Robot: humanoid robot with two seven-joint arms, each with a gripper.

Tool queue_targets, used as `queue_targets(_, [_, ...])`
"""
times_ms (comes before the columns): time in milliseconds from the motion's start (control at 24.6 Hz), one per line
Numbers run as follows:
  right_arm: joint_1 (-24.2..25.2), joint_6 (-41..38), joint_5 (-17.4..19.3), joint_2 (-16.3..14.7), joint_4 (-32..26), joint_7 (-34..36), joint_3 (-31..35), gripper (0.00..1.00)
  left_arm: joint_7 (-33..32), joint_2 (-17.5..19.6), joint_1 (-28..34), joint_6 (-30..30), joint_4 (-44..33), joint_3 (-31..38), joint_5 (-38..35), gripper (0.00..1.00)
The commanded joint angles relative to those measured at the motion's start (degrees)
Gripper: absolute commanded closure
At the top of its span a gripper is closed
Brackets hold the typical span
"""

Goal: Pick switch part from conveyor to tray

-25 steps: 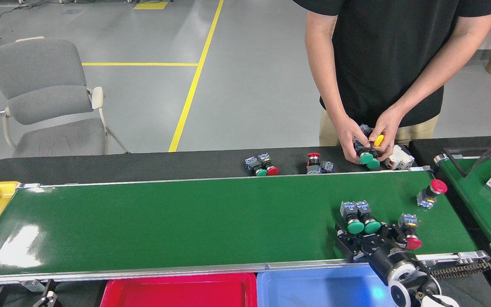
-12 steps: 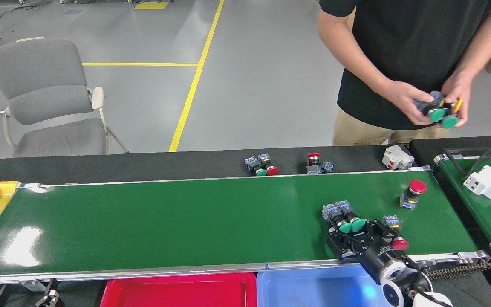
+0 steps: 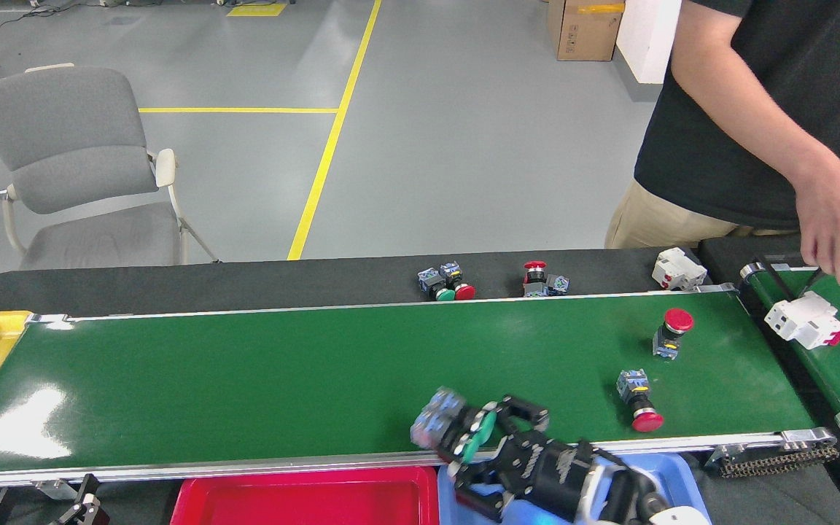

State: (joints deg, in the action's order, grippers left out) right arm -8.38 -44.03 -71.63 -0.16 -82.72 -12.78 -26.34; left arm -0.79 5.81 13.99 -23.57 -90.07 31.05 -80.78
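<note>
A: What's the biggest thing in view?
B: The conveyor [image 3: 281, 379], stretching far left and right of the right gripper [image 3: 489, 448], whose fingers [image 3: 526, 414] hang over its near rail.

A: And below the fingers?
B: The blue tray [image 3: 671, 474], directly under the wrist, with a red tray [image 3: 303, 499] just left of it.

A: What are the fingers doing?
B: They pinch the green switch part [image 3: 456, 430], which is blurred and lifted just off the belt's near edge.

A: Anything else on the belt?
B: A red-capped switch [image 3: 637, 401] lies to the fingers' right; a red mushroom button [image 3: 671, 332] stands beyond it.

A: The left gripper?
B: At the bottom-left edge of view, open and empty.

A: Any writing?
B: None I can read; the gripper's white marking is too blurred.

A: Anyone nearby?
B: A person's hand [image 3: 835, 219], far right, over the narrower belt [image 3: 828, 364].
</note>
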Motion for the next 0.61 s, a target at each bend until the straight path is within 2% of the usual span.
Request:
queue_targets(0, [0.2, -1.0, 0.2, 1.2, -0.2, 0.7, -0.4, 0.00, 0.3, 0.9, -0.5, 0.0, -0.8, -1.5, 0.0, 0.00])
queue_targets(203, [2.7, -1.0, 0.6, 1.6, -2.9, 0.7, 2.4, 0.00, 0.3, 0.9, -0.6, 0.0, -1.0, -2.7, 0.1, 0.00])
queue_targets(285, [8.2, 4.2, 0.6, 1.6, -8.2, 0.7, 11.2, 0.01, 0.3, 1.0, -0.3, 0.0, -0.8, -2.7, 0.2, 0.00])
queue_targets(407, [18.4, 16.6, 0.7, 1.9, -17.4, 2.7, 24.4, 0.02, 0.4, 1.0, 0.2, -0.1, -1.4, -2.8, 0.3, 0.00])
queue_targets(488, [24.2, 19.3, 0.7, 2.3, -18.8, 9.3, 30.0, 0.04, 0.3, 0.9, 0.5, -0.5, -1.7, -2.7, 0.3, 0.00])
queue_targets(569, [26.7, 22.0, 0.5, 2.4, -18.8, 15.3, 35.8, 0.06, 0.4, 0.8, 0.7, -1.6, -1.8, -2.4, 0.4, 0.00])
